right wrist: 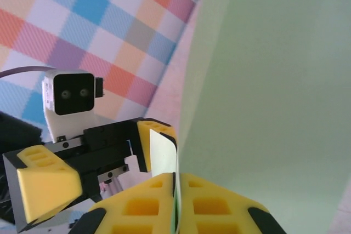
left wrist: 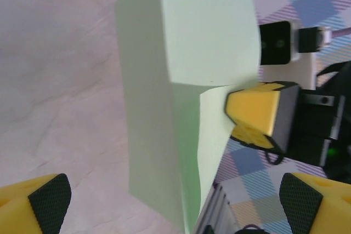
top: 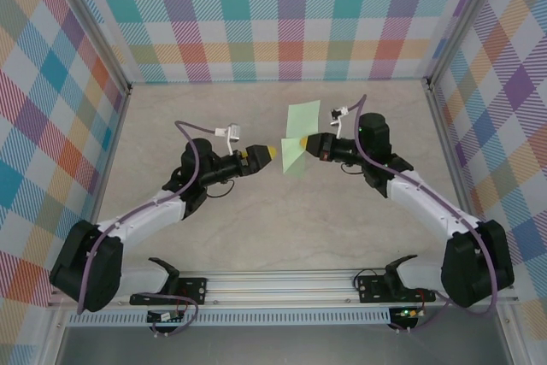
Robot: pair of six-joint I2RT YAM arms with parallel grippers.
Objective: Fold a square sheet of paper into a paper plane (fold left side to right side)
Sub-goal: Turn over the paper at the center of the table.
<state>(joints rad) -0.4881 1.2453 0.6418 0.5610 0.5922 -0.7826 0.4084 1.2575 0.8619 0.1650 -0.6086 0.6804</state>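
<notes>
Workspace at one instant: square sheet of paper (top: 301, 130), pale mint green, held upright near the middle of the table (top: 214, 108), between the two arms. Partly folded, with one flap bent over along a crease; contact of its lower edge with the tabletop not discernible.

Right gripper (top: 305, 143) pinched tight on the sheet's edge. In the right wrist view, yellow fingers (right wrist: 219, 206) pressed together with the paper sandwiched between them.

Left gripper (top: 272, 152) spread wide and holding nothing, close beside the sheet's left face; touching or not, impossible to tell. In the left wrist view, black-padded fingertips (left wrist: 49, 201) far apart at the lower corners, the green sheet ahead of them.

Plaid walls (top: 282, 14) on three sides of the table.
</notes>
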